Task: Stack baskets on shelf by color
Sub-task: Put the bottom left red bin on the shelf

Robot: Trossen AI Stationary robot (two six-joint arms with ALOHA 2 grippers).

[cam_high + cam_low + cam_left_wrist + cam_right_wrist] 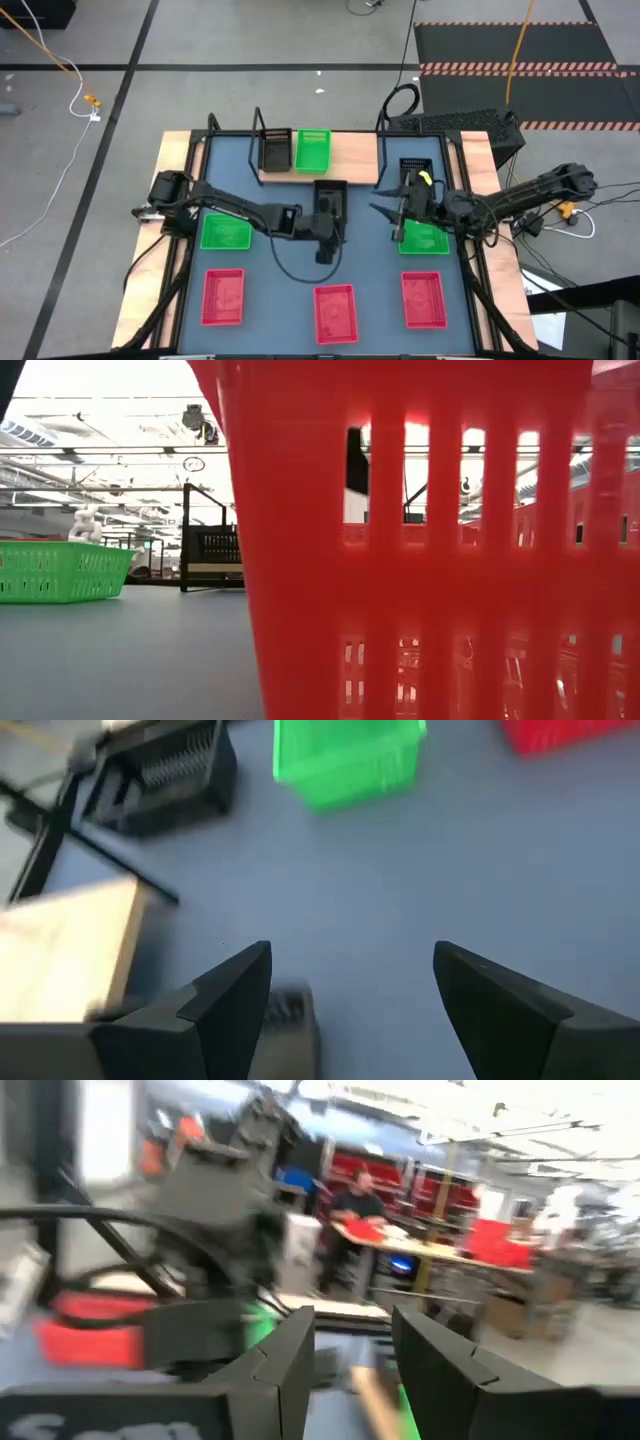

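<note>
From above, the shelf (345, 152), a pale wooden board on thin black wire ends, already carries one black basket (275, 151) and one green basket (313, 149) side by side, its right part bare. A second black basket (331, 198) sits on the blue-grey tabletop (290, 290) just before the board, with the left gripper (327, 243) right beside its near end; the right gripper (400, 222) hovers by another green basket (424, 238), a third black one (414, 173) lying behind it. A green basket (226, 233) lies at left and three red baskets (336, 311) line the front edge. The low view is nearly filled by slotted, glossy red plastic walls, with a green perforated tray at left. In the left wrist view the fingers (232, 1003) stand wide apart, holding nothing, over bare tabletop. In the right wrist view the fingers (283, 1365) show a narrow gap with nothing between them; a person sits at a table far behind. The thin slotted walls probably flex, so a grip on one rim could slip or tilt a basket, and the two arms working close together by the board risk knocking the ones already set there.
</note>
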